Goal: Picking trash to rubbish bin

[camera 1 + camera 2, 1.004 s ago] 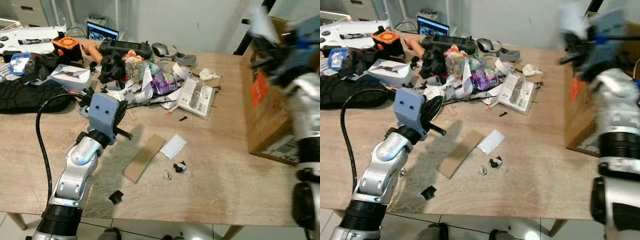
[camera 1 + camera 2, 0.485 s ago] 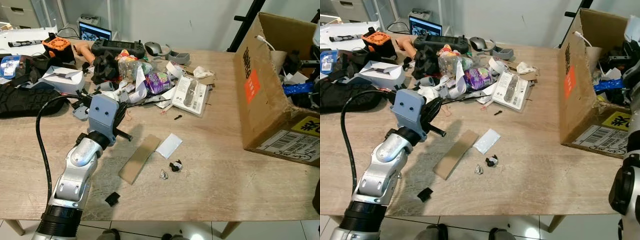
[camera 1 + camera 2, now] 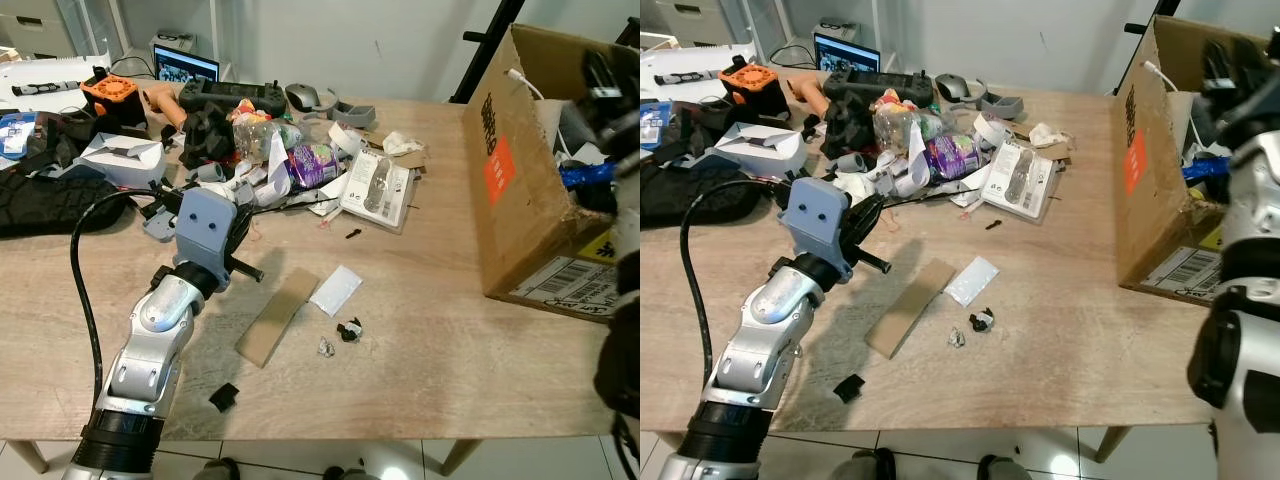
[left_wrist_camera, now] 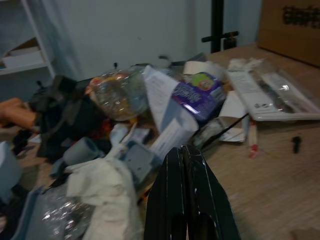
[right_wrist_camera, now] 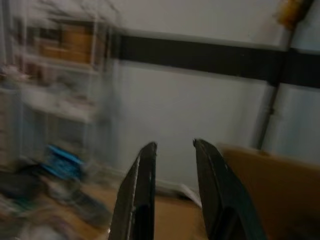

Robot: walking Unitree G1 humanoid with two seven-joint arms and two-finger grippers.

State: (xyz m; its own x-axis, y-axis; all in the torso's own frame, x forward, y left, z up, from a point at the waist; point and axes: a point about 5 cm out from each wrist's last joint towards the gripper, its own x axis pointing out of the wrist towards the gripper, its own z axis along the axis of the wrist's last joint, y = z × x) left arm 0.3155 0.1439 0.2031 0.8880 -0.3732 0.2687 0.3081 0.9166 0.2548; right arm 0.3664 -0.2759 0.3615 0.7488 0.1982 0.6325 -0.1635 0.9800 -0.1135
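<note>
The left tool [image 4: 184,165] is held clenched and empty over the bench [image 3: 440,330], pointed at the heap of trash [image 3: 290,165] at the far side. More scraps, a cardboard strip [image 3: 278,315] and a white slip [image 3: 337,290], are seen lying apart near the middle. The right tool [image 5: 172,165] is raised beside the cardboard box [image 3: 510,190] at the right, fingers parted, nothing gripped.

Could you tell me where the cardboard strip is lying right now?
In the left eye view the cardboard strip lies flat on the table, just left of the white packet and right of the left arm.
</note>
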